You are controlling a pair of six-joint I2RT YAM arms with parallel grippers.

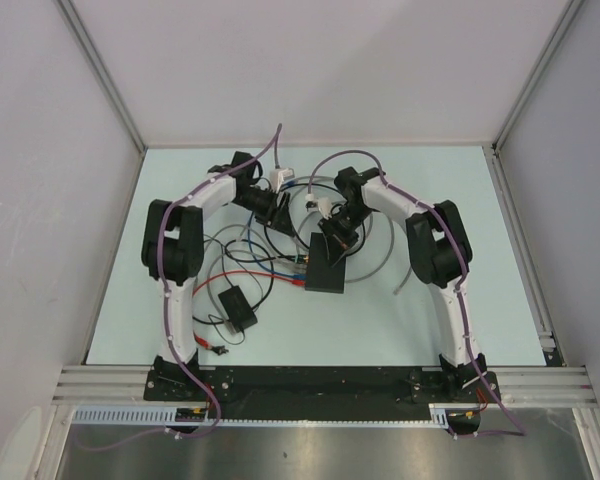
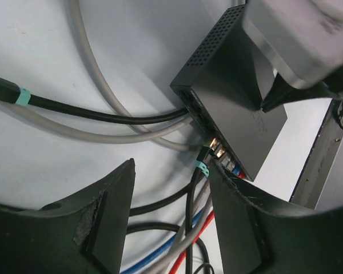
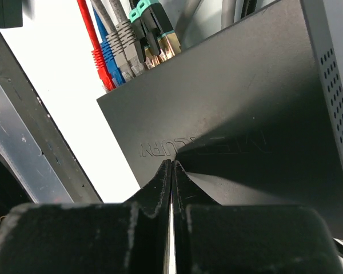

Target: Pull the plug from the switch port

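The top view looks steeply down from behind the arm bases over the whole counter (image 1: 460, 300); both wrist views (very close) face the dark switch box (image 2: 234, 108), shared by all three.

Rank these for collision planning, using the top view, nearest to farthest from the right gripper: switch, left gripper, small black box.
1. Switch, directly under the right gripper.
2. Left gripper, to its left.
3. Small black box, near-left on the table.

Left arm (image 1: 177, 285) and right arm (image 1: 450, 295): white links, chunky black joints, and a purplish cable (image 1: 277, 140) strung along each. They're bolted to a black base plate (image 1: 310, 385). The left end effector (image 2: 171, 171) has matte black fingers (image 2: 103, 228) with scuffed grey edges.
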